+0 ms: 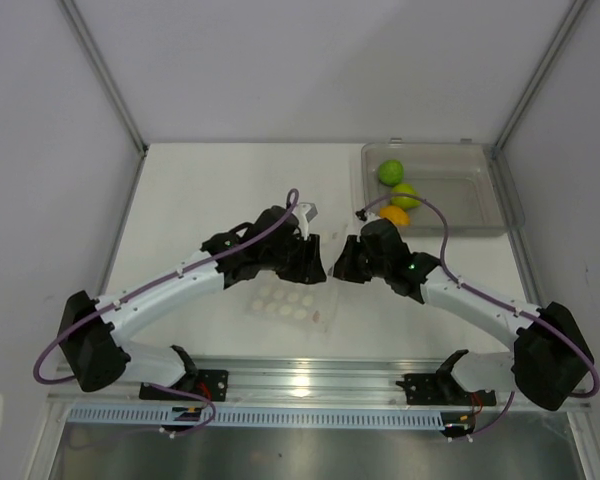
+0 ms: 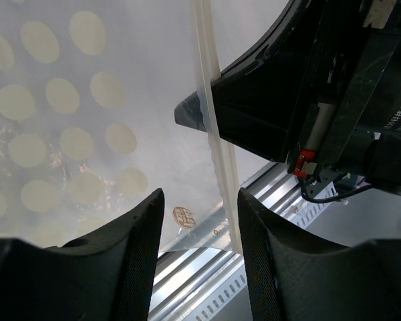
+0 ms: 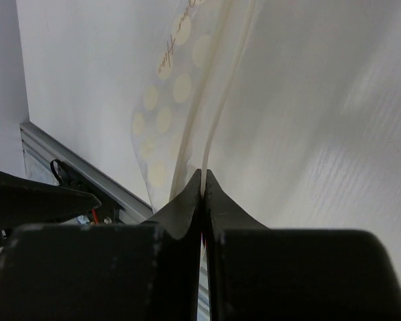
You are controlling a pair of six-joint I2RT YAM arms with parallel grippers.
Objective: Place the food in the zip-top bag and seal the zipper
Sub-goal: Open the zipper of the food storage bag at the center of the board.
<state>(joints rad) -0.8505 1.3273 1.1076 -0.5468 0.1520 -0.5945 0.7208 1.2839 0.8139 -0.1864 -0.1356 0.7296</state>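
The zip-top bag [image 1: 285, 303], clear with pale round dots, lies between the arms with its right edge lifted. My right gripper [image 1: 338, 270] is shut on the zipper strip at the bag's mouth; in the right wrist view [image 3: 204, 175] the strip [image 3: 217, 127] runs up from between its closed fingers. My left gripper [image 1: 318, 268] is open just left of it, its fingers astride the bag's corner [image 2: 200, 200], with the zipper [image 2: 217, 154] running past them and nothing gripped. The food, two lime-green pieces [image 1: 391, 172] [image 1: 405, 195] and one orange piece [image 1: 394, 216], sits in the tray.
The rigid clear tray [image 1: 480, 190] stands at the back right of the table. A small white mount sits on the left gripper. A metal rail [image 1: 310, 375] runs along the near edge. The right gripper's body [image 2: 307, 100] fills the left wrist view's right side.
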